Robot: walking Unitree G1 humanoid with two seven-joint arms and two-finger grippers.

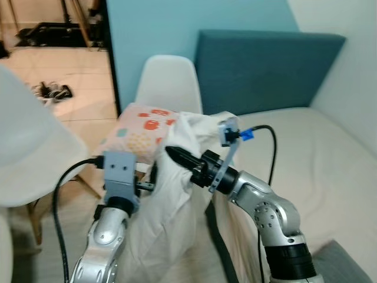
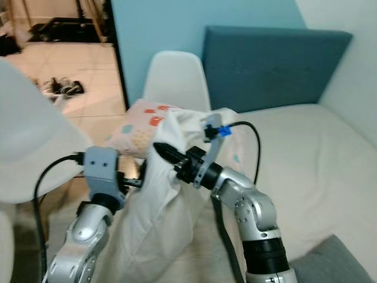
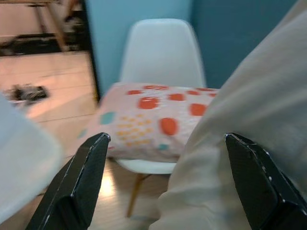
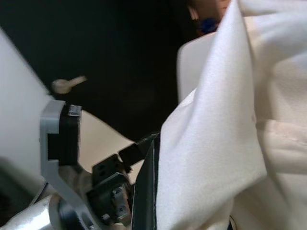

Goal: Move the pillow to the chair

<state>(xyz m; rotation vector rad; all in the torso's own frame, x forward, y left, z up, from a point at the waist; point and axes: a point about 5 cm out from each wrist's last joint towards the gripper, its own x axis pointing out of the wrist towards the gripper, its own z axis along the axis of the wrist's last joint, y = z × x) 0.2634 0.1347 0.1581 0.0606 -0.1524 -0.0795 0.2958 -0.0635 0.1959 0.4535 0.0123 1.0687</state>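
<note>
A patterned pillow (image 1: 140,131), pink with orange and teal spots, is seen lying on the seat of a white chair (image 1: 169,82) that stands between the blue wall (image 1: 153,26) and the bed (image 1: 318,159); its left end overhangs the seat's side, which suggests it was set down rather than squared up. A large cream pillow (image 1: 168,200) is held upright between the two arms in front of the chair, apparently so that it can be carried clear of the floor. The right gripper (image 1: 177,156) is pressed into the cream fabric from the bed side, its jaws closed on a fold of cloth, as the right wrist view confirms with a black finger lying along the fabric edge. The left gripper (image 3: 168,184) is seen with jaws spread wide, the cream cloth lying against one finger only; nothing is pinched there, so it seems to serve as a brace rather than a grip. Which pillow the task means cannot be settled from these views; if the cream one, it is not yet on the chair, and the seat is already largely taken up. A teal headboard (image 1: 265,71) backs the bed, and a second white chair (image 1: 29,153) is blurred at the robot's left.
</note>
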